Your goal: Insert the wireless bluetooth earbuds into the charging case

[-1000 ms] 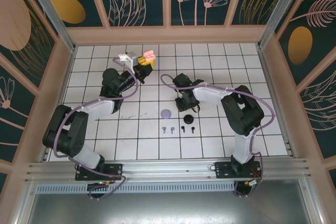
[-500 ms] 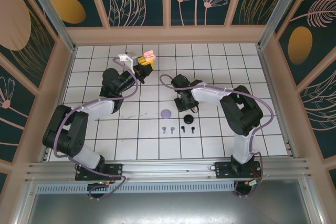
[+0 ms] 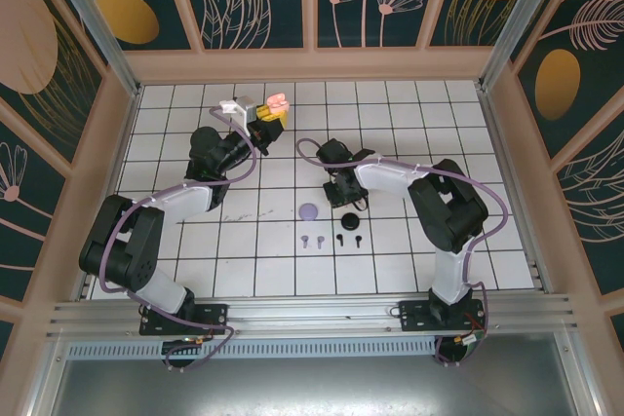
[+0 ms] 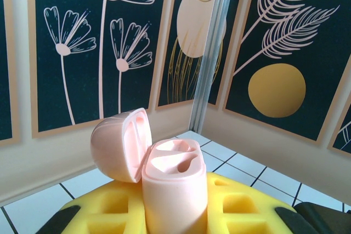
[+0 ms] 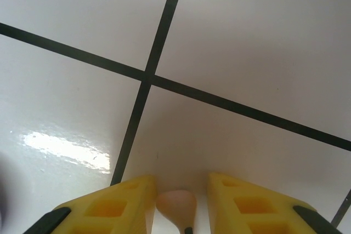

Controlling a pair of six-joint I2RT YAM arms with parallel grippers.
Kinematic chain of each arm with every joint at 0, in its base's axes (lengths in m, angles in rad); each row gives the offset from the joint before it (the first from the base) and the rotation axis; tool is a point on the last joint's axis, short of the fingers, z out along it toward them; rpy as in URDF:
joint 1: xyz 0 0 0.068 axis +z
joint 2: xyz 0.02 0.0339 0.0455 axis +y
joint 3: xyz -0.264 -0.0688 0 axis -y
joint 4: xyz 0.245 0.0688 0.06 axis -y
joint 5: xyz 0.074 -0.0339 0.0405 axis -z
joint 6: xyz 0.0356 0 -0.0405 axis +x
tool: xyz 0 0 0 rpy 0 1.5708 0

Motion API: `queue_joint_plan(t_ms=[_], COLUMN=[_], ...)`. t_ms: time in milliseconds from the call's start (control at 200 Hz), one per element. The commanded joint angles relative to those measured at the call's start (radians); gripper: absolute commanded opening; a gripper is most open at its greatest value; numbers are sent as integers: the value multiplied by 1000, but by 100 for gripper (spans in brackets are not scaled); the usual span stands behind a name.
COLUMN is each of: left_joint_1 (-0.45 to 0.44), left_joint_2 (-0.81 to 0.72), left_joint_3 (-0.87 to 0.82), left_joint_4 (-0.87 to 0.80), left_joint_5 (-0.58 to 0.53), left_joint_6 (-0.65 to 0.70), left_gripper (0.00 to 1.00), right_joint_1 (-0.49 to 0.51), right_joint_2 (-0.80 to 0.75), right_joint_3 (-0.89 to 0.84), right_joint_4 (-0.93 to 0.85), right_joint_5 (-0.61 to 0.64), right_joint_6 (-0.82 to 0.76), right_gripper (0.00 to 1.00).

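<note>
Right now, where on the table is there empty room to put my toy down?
Bare tiles run between the right arm and the right wall, and along the nearest row between it and the left arm. The middle is crowded: the lilac case, black case, lilac earbuds and black earbuds sit close together by the right gripper.

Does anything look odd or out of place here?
Nothing stands out. The left pincer holds the pink case upright, lid open; a pink earbud sits inside the open right pincer.
</note>
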Motion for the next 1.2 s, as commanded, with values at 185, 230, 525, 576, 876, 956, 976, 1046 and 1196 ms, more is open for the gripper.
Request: queue_joint_plan(t_ms=[185, 230, 525, 576, 876, 956, 976, 1046, 1196], left_joint_1=[-4, -4, -5, -4, -6, -5, -6, -5, -9], left_joint_2=[3, 4, 1, 0, -4, 2, 5, 18, 52], left_joint_3=[23, 24, 20, 17, -12, -18, -19, -28, -43], left_joint_4=[21, 20, 27, 38, 107, 117, 121, 149, 228], left_joint_5=[15, 15, 18, 20, 29, 28, 30, 31, 23], left_joint_6=[-19, -18, -11, -10, 10, 14, 15, 19, 27], left_gripper=[0, 0, 0, 0, 0, 0, 0, 0, 0], right_joint_1=[13, 14, -3, -12, -83, -99, -102, -112, -123], right_joint_2=[18, 14, -52, -72, -185, -206, -212, -228, -254], right_joint_3=[-60, -61, -46, -39, 65, 118, 133, 188, 318], right_joint_4=[-49, -47, -23, -17, -8, -16, -16, -25, -34], right_joint_5=[-15, -15, -24, -33, -61, -89, -93, -97, -95], right_joint_6=[27, 27, 43, 47, 54, 49, 47, 41, 29], right_gripper=[21, 20, 18, 18, 16, 16, 16, 16, 16])
